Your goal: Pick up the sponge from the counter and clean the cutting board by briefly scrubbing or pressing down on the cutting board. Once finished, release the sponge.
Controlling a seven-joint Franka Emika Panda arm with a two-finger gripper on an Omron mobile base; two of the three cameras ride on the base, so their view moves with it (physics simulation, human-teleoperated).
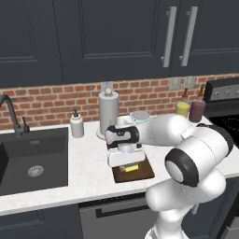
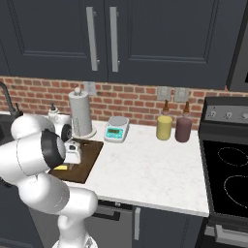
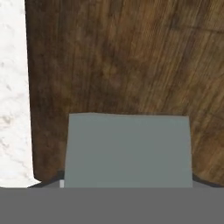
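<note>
My two-finger gripper (image 1: 129,166) is lowered onto the dark brown wooden rectangular cutting board (image 1: 145,171), which lies flat on the white speckled stone counter (image 1: 88,172) between the dark sink basin (image 1: 32,161) and the black stove (image 2: 227,164). My jaws are clenched on the small yellow sponge with grey-green scrub top (image 1: 130,168); its yellow body shows beneath my hand, touching the board. In the hand view, the sponge's grey top (image 3: 127,151) sits over the board's wood grain (image 3: 131,57), near the board's edge. The sink basin holds only its round drain (image 1: 35,171). Two bottles, one yellow (image 2: 164,127) and one dark red (image 2: 183,128), stand upright beside the stove.
</note>
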